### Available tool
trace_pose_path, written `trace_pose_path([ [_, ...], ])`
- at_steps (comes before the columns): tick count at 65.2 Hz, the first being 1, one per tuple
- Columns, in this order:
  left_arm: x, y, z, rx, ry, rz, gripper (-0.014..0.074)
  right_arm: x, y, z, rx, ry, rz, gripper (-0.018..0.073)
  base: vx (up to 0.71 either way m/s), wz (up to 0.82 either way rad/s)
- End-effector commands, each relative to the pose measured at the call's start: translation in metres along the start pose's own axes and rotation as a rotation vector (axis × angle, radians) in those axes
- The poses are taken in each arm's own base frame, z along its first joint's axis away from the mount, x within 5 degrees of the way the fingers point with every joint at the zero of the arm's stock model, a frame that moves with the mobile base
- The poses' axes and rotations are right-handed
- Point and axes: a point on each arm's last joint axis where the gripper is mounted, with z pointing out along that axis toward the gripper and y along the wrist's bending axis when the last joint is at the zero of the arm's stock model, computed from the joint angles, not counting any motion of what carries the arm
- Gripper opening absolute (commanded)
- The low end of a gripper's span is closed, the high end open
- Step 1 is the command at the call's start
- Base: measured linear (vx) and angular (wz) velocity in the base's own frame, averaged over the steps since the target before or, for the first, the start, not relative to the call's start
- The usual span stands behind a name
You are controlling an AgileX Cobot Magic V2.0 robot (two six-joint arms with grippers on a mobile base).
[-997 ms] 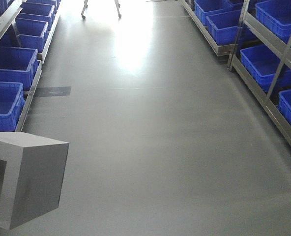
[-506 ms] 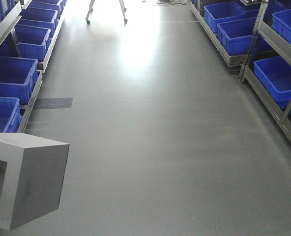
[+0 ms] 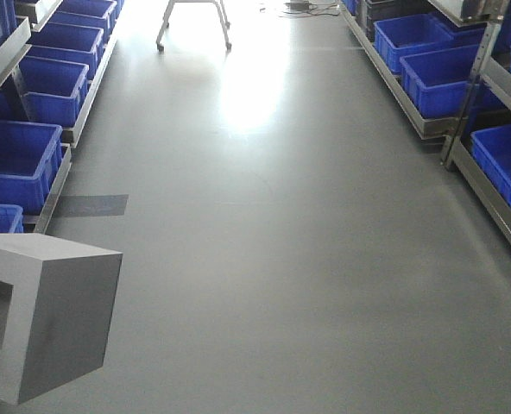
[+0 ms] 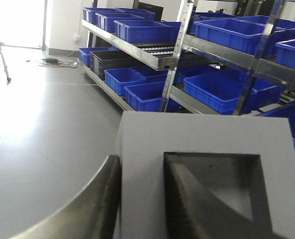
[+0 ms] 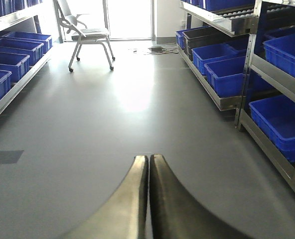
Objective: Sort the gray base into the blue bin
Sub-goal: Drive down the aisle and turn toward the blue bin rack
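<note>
The gray base (image 3: 61,319) hangs at the lower left of the front view, its square recessed window facing left. In the left wrist view my left gripper (image 4: 141,160) is shut on the gray base (image 4: 202,132): one finger lies against its outer side, the other sits inside the window, and a wall is pinched between them. My right gripper (image 5: 148,158) is shut with nothing in it, above bare floor. Blue bins line both sides of the aisle, such as one blue bin (image 3: 18,129) on the left rack and another (image 3: 497,142) on the right. Which one is meant I cannot tell.
Metal racks (image 3: 476,82) run down both sides of a gray floor aisle. A wheeled chair (image 5: 90,32) stands at the bright far end, with cables (image 5: 155,49) on the floor near it. A dark patch (image 3: 91,205) marks the floor. A black bin (image 4: 112,57) sits among the blue ones.
The whole view has advanced along the aisle: bins on both sides slid toward the frame edges and the chair came closer. The gray base kept its place in the left gripper.
</note>
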Motion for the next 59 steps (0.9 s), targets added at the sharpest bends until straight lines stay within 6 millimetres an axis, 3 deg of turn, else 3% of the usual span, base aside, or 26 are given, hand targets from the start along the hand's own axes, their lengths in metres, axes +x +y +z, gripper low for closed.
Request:
trace_pose_path([
  [1, -0.0196, -0.0035, -0.0015, 0.012, -0.128, -0.023, -0.0006, -0.0051, -0.0002, 0.0013, 0.004, -0.053, -0.020, -0.0005, 0.40, 0.08],
  [59, -0.0196, -0.0035, -0.0015, 0.012, -0.128, -0.023, -0.0006, -0.0051, -0.0002, 0.0013, 0.004, -0.053, -0.020, -0.0005, 0.41, 0.05],
])
